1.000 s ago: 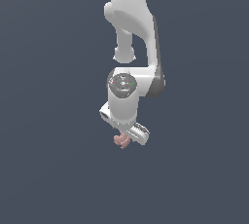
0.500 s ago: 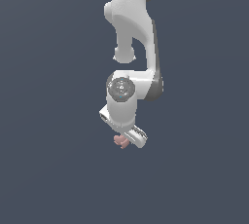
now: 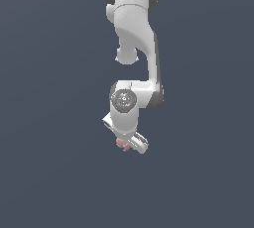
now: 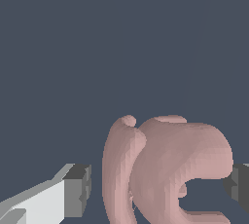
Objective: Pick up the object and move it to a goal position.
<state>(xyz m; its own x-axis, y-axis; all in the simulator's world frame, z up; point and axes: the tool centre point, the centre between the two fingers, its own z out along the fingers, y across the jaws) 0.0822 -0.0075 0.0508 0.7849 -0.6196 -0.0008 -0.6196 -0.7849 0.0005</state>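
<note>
Object (image 4: 165, 169) between parted claw (image 4: 158, 189) pads, bottom cut off, mostly hidden in exterior view.

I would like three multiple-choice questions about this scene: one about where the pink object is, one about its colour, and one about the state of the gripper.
1. Where is the pink blob in the wrist view?
A. Between the two fingers
B. Far beyond the fingers
C. On top of the arm

2. What colour is the blob?
A. Green
B. Salmon pink
C. Yellow

3. How do the fingers stand?
A. Pressed together with nothing between them
B. Apart, one clear of the blob
C. Out of both views

Answers:
1. A: the wrist view shows the blob between the pads.
2. B: it looks salmon pink in both views, also under the gripper in the exterior view.
3. B: a gap of background shows between one pad and the blob; the other pad looks to be at its edge, but contact is unclear.
</note>
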